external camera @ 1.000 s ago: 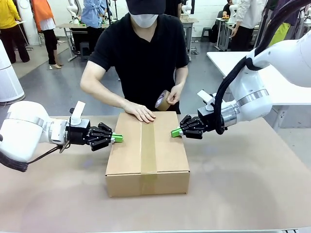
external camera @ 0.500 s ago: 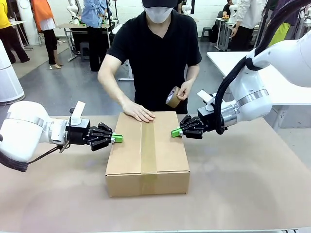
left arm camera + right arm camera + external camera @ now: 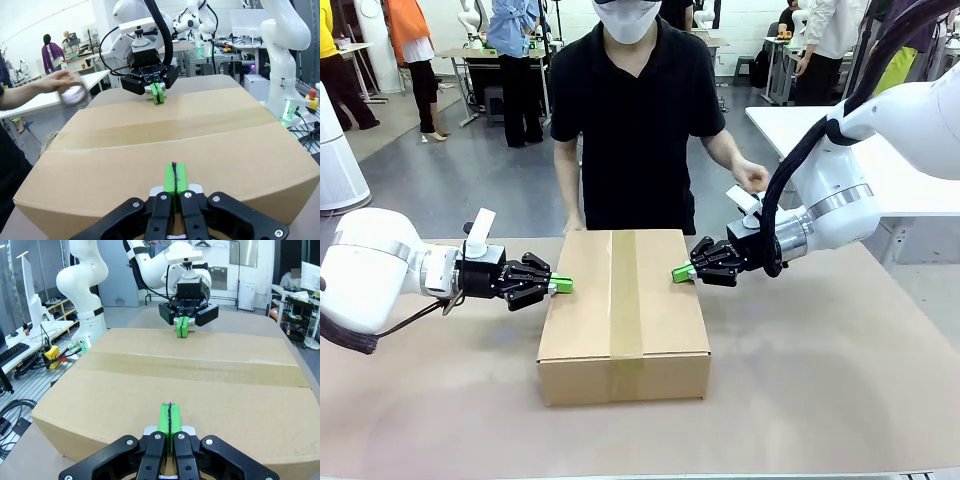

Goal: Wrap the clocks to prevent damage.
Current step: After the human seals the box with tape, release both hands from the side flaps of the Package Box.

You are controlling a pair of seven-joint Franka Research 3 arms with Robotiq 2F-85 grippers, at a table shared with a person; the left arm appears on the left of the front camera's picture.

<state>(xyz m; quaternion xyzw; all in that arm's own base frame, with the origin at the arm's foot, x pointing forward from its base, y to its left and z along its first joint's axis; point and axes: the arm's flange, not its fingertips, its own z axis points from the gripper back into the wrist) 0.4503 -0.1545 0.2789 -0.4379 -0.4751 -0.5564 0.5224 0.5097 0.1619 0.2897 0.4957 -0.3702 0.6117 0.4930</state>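
The clocks are out of view. A closed cardboard box point(image 3: 623, 310) lies mid-table with a strip of brown tape point(image 3: 625, 290) along its top seam. My left gripper point(image 3: 563, 285) is shut, its green pads against the box's left top edge; the left wrist view shows it point(image 3: 175, 177) at the box point(image 3: 175, 135) rim. My right gripper point(image 3: 680, 272) is shut too, with its pads on the right top edge, and appears again point(image 3: 170, 422) at the box point(image 3: 190, 385). Each wrist view shows the other arm's gripper across the lid. The person's hand point(image 3: 70, 92) holds a tape roll, blurred.
The person stands upright at the table's far edge, one hand point(image 3: 752, 177) raised near my right arm and the other low behind the box. Brown table surface point(image 3: 820, 380) lies open in front of and beside the box.
The person took the hand off the box lid, straightened up and carried the tape roll away to the right. Both grippers and the box stayed put.
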